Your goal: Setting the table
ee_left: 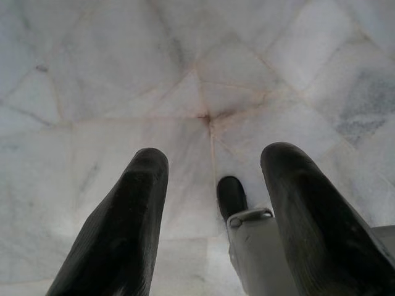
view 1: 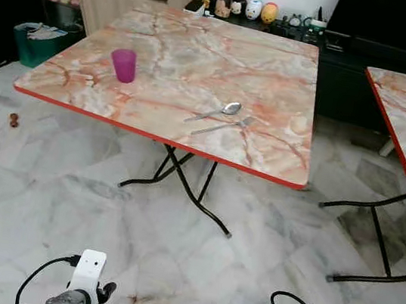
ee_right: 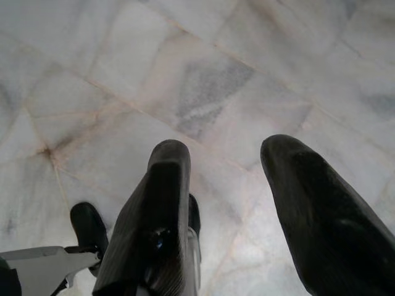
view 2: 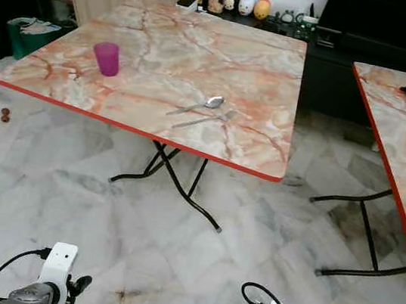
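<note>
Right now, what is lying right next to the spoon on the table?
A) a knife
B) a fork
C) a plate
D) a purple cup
B: on the marble-patterned table, a fork lies just beside the spoon, almost parallel to it, while the purple cup stands apart toward the robot's left.

— What do you look like from up here?
— My wrists are white housings trailing looped black cables; the left arm (view 1: 74, 297) has a grey metal joint.
— And your fingers?
— Long, rounded, matte black on the left gripper (ee_left: 213, 179) and right gripper (ee_right: 225, 166).
</note>
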